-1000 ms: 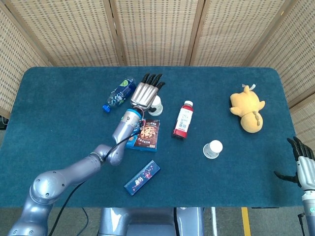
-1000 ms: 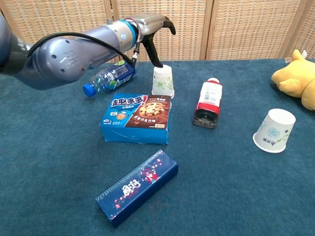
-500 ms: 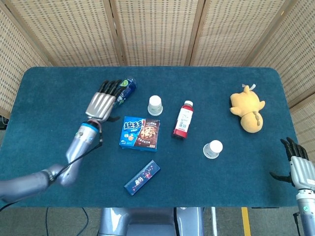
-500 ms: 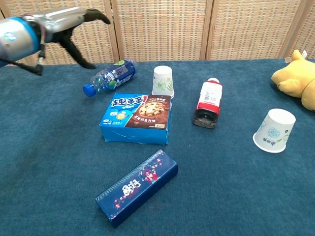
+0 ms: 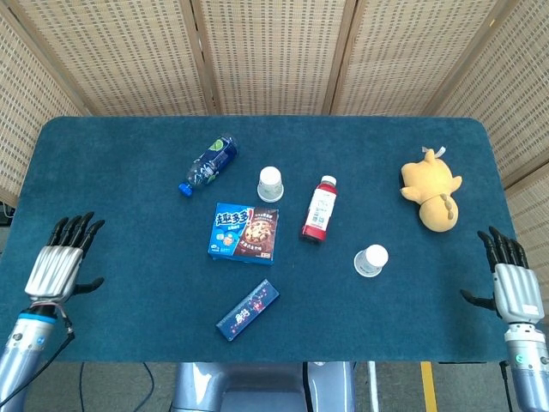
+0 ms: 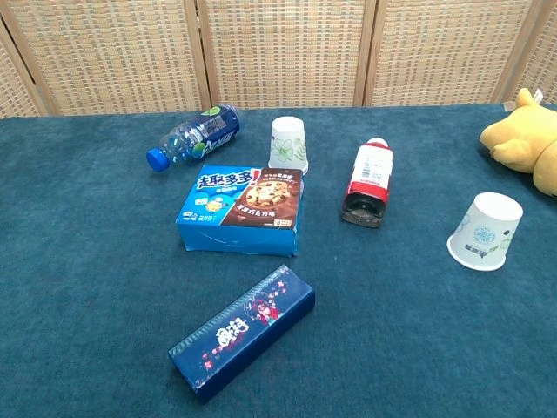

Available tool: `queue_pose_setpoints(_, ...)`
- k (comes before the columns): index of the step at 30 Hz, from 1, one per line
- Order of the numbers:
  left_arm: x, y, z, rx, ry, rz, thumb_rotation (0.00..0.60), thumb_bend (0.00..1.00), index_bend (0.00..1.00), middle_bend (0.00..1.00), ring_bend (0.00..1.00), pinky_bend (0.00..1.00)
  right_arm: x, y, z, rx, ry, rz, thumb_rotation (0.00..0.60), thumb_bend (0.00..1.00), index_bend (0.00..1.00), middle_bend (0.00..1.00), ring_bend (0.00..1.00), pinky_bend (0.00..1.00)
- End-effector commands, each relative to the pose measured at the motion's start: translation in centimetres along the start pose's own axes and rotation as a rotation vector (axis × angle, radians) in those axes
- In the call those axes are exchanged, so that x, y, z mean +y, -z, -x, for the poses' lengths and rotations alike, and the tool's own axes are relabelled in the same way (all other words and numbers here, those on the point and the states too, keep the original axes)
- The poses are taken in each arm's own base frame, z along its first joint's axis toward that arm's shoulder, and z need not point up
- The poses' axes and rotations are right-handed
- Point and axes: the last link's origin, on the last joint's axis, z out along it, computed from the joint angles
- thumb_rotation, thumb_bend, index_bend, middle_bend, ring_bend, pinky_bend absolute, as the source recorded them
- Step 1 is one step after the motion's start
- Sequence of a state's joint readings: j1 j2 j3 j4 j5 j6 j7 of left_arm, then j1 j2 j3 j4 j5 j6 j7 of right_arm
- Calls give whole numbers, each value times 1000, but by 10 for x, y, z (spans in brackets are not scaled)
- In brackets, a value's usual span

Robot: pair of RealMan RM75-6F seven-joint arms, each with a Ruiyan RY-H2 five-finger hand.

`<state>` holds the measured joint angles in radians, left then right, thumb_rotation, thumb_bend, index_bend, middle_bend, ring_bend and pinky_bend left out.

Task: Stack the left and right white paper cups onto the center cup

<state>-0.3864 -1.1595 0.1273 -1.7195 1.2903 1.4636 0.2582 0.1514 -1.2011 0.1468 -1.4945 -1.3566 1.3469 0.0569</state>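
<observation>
Two white paper cups stand upside down on the blue table. One cup [image 5: 270,184] [image 6: 289,144] sits near the middle, behind the cookie box. The other cup [image 5: 371,260] [image 6: 484,231] stands at the right. My left hand [image 5: 62,262] is at the table's left front edge, open, fingers spread, holding nothing. My right hand [image 5: 509,279] hovers at the right front edge, open and empty. Both hands are far from the cups and absent from the chest view.
A blue cookie box [image 5: 245,233] lies in front of the middle cup, a blue water bottle [image 5: 208,163] to its left, a red-labelled bottle [image 5: 318,209] to its right. A long dark blue box [image 5: 248,310] lies near the front. A yellow plush toy [image 5: 432,190] sits at the right.
My left arm has drawn back from beside the middle cup to the table's left front edge. The right hand rose slightly. The cups have not moved.
</observation>
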Motion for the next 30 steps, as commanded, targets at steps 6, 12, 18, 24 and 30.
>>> queue_pose_setpoints(6,-12,29,-2,36,6,-5,600,185,76,0,0,0,-44,-22,-5,-92,76,-104,600,89,186,52,0,49)
queue_pose_setpoints(12,-10,31,-1,28,18,19,600,184,76,0,0,0,-89,-44,1,-158,104,-184,600,142,246,69,0,67)
queue_pose_setpoints(18,-10,31,-3,35,29,24,600,184,76,0,0,0,-118,-56,11,-223,96,-199,600,152,251,70,0,70)
queue_pose_setpoints(24,-12,30,-3,34,36,21,600,184,76,0,0,0,-133,-54,27,-304,107,-192,600,153,258,73,0,70)
queue_pose_setpoints(30,-12,29,-1,30,36,25,600,184,76,0,0,0,-148,-56,38,-308,95,-204,600,153,261,75,0,70)
